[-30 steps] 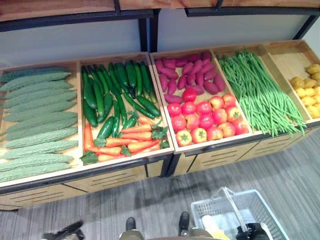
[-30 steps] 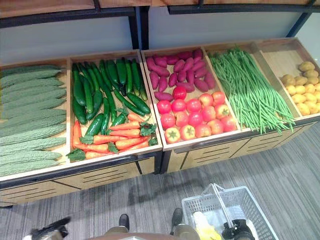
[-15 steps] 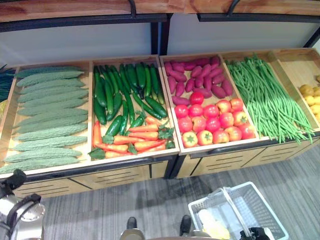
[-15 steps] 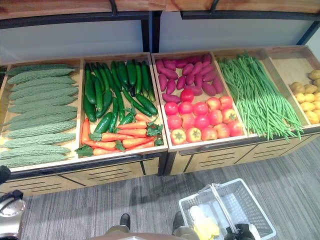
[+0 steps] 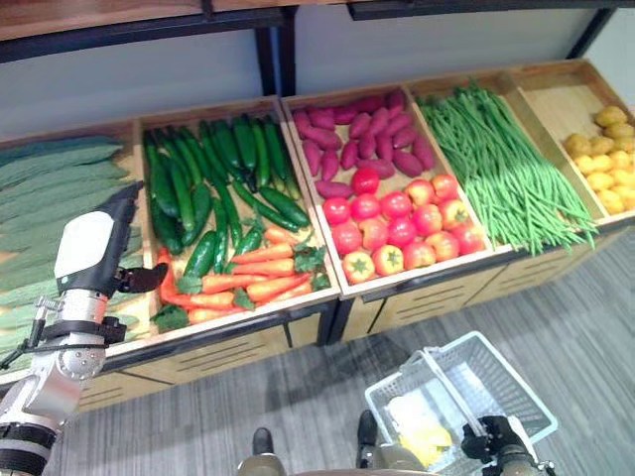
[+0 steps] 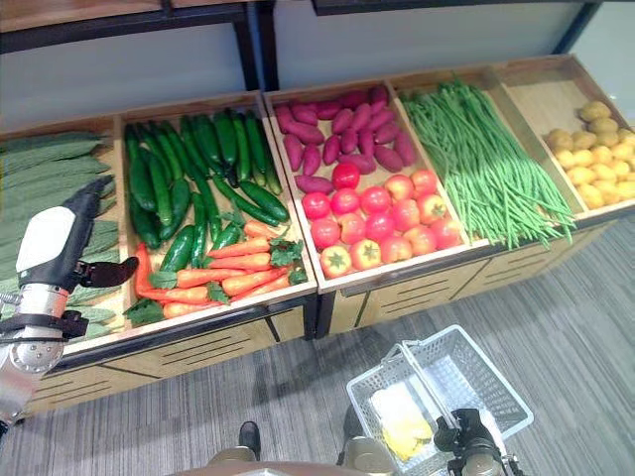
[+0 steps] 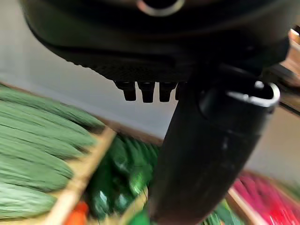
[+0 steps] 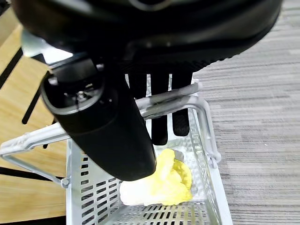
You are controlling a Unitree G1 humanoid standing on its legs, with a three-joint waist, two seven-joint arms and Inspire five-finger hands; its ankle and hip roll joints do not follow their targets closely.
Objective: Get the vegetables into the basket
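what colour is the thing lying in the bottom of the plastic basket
Yellow: the soft, crumpled item in the white plastic basket shows best in the right wrist view.

Left robot hand (image 5: 91, 248) raised over bitter gourds (image 5: 40, 188), basket (image 5: 466, 397) held low right

A wooden display shelf (image 5: 248, 342) holds open bins side by side: bitter gourds (image 5: 40, 188), cucumbers (image 5: 203, 178) above carrots (image 5: 248, 278), sweet potatoes (image 5: 362, 139) above tomatoes (image 5: 397, 223), long beans (image 5: 501, 169), and potatoes (image 5: 605, 159). Grey floor (image 5: 585, 327) lies in front.
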